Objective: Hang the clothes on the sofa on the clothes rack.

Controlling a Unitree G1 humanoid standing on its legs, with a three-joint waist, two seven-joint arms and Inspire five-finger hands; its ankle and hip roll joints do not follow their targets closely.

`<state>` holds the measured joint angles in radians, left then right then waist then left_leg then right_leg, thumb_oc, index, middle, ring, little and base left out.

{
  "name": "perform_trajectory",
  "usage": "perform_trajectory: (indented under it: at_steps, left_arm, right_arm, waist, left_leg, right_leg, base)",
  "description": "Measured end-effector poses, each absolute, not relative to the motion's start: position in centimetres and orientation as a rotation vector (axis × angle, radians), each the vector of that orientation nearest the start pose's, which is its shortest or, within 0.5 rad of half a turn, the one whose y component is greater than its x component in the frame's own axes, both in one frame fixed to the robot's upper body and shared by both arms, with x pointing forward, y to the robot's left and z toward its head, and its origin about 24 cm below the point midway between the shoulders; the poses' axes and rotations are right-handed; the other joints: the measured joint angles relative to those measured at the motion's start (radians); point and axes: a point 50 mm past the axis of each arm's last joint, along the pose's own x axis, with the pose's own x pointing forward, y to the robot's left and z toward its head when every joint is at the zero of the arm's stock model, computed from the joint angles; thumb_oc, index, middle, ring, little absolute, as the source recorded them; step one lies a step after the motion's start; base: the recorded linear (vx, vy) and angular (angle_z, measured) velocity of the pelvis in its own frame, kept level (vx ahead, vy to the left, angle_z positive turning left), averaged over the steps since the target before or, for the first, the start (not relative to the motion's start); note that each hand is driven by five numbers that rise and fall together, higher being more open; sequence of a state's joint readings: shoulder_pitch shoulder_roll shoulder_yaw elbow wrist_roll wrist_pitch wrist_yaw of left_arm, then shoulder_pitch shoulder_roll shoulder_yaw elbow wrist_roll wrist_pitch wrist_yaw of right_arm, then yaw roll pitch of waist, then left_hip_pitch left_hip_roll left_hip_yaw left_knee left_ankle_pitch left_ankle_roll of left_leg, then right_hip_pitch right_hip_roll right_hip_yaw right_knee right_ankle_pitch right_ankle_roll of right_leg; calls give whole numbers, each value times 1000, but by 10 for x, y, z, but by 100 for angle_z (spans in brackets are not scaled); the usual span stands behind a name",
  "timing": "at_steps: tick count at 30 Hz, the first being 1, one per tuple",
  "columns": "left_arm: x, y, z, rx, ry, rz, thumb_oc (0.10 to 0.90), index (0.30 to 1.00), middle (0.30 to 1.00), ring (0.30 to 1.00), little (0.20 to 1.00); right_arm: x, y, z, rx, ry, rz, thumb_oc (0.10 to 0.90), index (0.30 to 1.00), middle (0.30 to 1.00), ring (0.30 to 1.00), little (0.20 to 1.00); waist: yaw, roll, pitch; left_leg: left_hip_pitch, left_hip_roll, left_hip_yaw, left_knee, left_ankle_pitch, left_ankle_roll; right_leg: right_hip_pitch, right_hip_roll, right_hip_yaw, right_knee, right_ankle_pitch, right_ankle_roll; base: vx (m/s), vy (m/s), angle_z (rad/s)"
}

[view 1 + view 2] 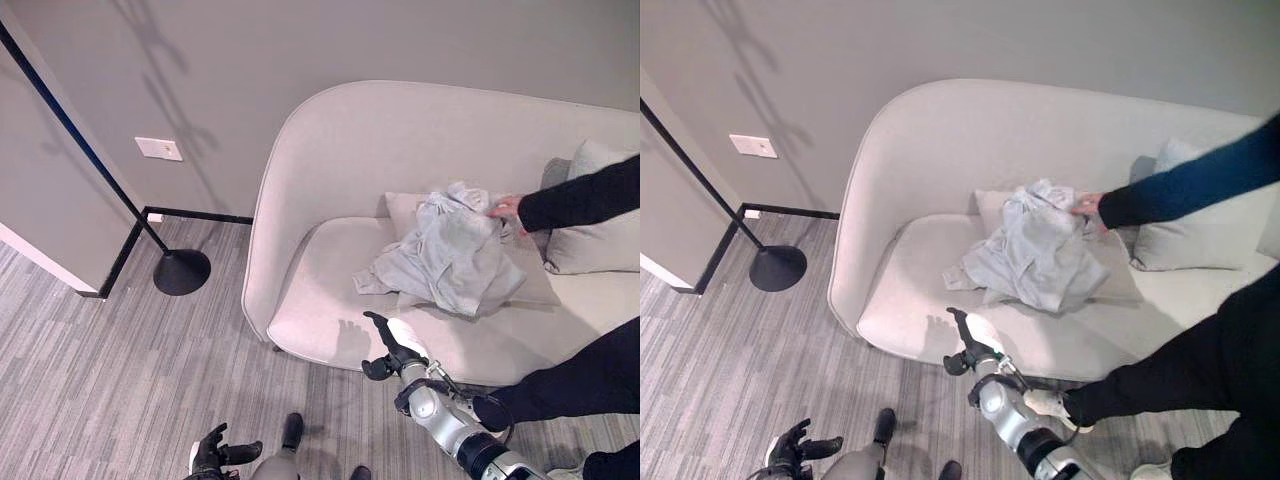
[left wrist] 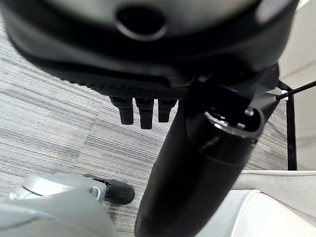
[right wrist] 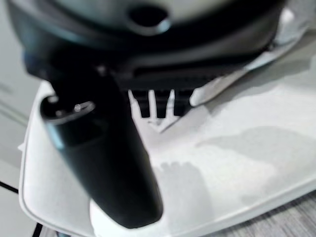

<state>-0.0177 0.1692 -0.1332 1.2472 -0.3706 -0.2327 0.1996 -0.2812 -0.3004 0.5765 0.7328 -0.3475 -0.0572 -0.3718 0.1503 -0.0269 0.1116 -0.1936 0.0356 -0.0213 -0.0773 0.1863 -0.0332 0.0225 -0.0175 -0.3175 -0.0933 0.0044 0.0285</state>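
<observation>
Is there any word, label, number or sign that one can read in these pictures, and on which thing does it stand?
None: no text can be read in any view.
The white wall plate shows no readable marking.
The grey garment on the sofa shows no print.
The cushions, the black rack base, the right hand and the left hand bear nothing legible.

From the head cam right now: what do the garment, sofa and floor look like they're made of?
Garment: soft, thin grey fabric, matte; it crumples into loose folds. Sofa: pale woven upholstery, matte, with seam lines along the shell, probably over padding. Floor: grey striped low-pile carpet, apparently tiles; no shine.
</observation>
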Motion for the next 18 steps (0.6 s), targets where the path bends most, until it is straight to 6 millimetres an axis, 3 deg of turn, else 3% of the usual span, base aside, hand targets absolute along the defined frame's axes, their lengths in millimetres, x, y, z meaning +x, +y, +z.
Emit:
perform_trajectory:
  at_steps: [8,11,14,15,16,18]
  left_arm:
    - [107,220,-156,75,996,367,800,900,900,900,900]
    - [103,219,-157,73,1004,356,800,900,900,900,900]
    - [100,220,-158,88,1012,346,800,900,900,900,900]
    - [98,220,-158,97,1013,336,800,900,900,900,900]
    - [92,220,-159,114,1028,315,800,900,900,900,900]
    - [88,220,-160,118,1043,314,800,900,900,900,900]
  right_arm:
    - [253,-163,-66,-931,305,166,800,900,900,900,900]
    - [249,-182,-74,-948,384,114,800,900,900,900,900]
    - [251,-200,-69,-996,383,68,800,900,900,900,900]
    - [253,-208,-65,-1014,378,45,800,900,900,900,900]
    - [266,-231,-52,-1034,377,-58,800,900,900,900,900]
    - [275,-244,-45,-1035,397,-147,800,900,900,900,900]
  waist:
    - [-1,3,-14]
    - [4,5,-29]
    - [5,6,-29]
    - [7,7,-29]
    - [8,10,-30]
    - [7,11,-31]
  left_leg:
    - [7,0,15,0,-4,6]
    - [8,0,14,-2,-4,6]
    - [7,0,12,-4,-5,5]
    - [5,-1,11,-4,-7,2]
    - [1,-2,11,-4,-4,6]
    - [1,-2,12,-4,-4,6]
  right_leg:
    - [2,-2,14,0,0,0]
    - [2,-3,12,0,-2,2]
    - [2,-2,9,-1,-4,2]
    - [0,-2,8,-1,-4,2]
    - [-5,-3,8,-2,-4,2]
    - [-5,-3,10,-7,-4,2]
  base:
    - [29,2,-4]
    - [46,-4,1]
    - [25,-4,1]
    - [0,0,0]
    - [0,0,0]
    - [0,0,0]
